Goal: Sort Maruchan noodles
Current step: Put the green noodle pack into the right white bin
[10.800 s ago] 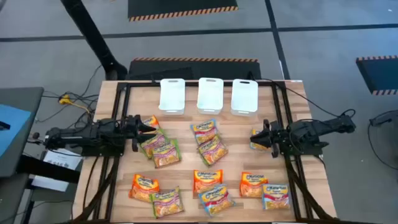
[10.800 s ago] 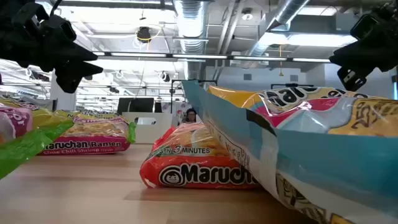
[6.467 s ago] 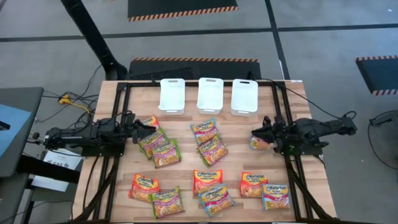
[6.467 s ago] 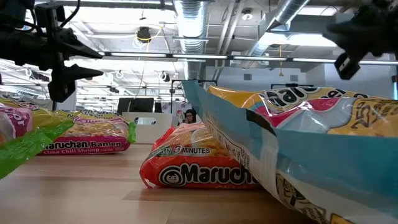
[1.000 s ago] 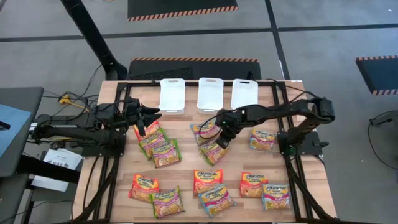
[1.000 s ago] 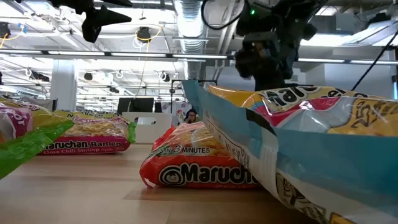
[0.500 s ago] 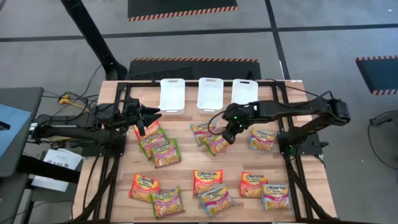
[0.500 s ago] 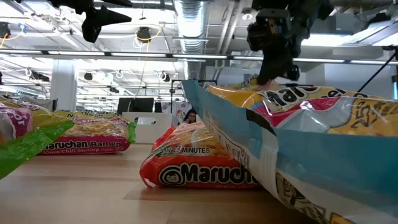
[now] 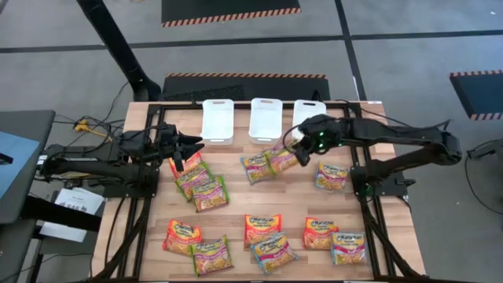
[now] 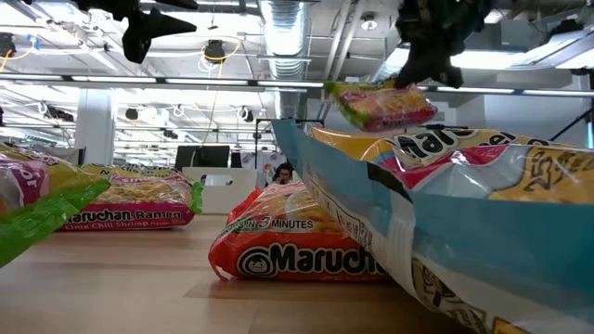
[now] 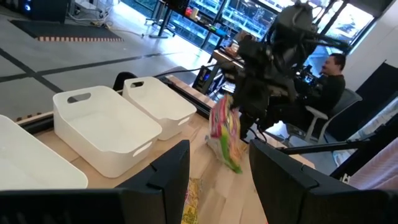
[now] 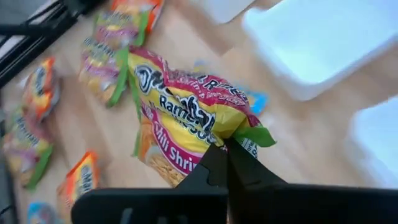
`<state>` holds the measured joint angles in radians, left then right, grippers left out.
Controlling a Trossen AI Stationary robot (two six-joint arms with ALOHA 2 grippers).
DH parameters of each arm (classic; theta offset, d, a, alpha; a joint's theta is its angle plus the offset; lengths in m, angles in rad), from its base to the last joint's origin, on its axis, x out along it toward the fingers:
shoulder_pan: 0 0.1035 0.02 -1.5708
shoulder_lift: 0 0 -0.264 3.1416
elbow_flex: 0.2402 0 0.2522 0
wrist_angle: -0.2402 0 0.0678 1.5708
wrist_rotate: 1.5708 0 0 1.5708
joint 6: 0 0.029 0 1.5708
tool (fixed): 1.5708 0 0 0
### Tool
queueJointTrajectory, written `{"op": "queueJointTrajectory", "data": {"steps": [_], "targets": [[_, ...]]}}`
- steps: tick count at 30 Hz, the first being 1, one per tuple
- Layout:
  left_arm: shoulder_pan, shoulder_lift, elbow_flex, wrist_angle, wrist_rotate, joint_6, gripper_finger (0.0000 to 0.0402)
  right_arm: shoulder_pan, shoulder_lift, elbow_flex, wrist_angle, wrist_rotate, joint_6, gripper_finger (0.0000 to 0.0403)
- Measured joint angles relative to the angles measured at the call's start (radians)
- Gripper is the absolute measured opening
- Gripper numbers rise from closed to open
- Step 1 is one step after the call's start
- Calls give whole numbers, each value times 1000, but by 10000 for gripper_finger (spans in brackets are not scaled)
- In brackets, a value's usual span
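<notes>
Right gripper (image 9: 302,151) pinches a green-edged noodle packet (image 9: 283,158) by one corner, lifted near the white bins (image 9: 310,119) for sorting. Left gripper (image 9: 191,145) hovers open, far left.

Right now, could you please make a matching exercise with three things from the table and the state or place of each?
Things:
1. right gripper
2. left gripper
3. bins

States:
a. white, at the table's far edge
b. open, above packets at the left
c. shut on a green packet, lifted near the bins

Pairs: 1-c, 2-b, 3-a
</notes>
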<state>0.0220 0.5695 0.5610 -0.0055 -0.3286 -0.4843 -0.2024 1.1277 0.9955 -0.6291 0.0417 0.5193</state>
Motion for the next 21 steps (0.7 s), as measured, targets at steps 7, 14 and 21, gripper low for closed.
{"op": "queueJointTrajectory", "data": {"steps": [7, 14, 21], "targets": [[0, 0, 0, 3, 0, -3, 153, -126, -70, 0, -5, 88, -62, 3], [0, 0, 0, 3, 0, -3, 153, -294, -75, 0, -7, 235, -150, 2], [0, 0, 0, 3, 0, -3, 153, -459, -9, 0, -5, 306, -215, 3]]}}
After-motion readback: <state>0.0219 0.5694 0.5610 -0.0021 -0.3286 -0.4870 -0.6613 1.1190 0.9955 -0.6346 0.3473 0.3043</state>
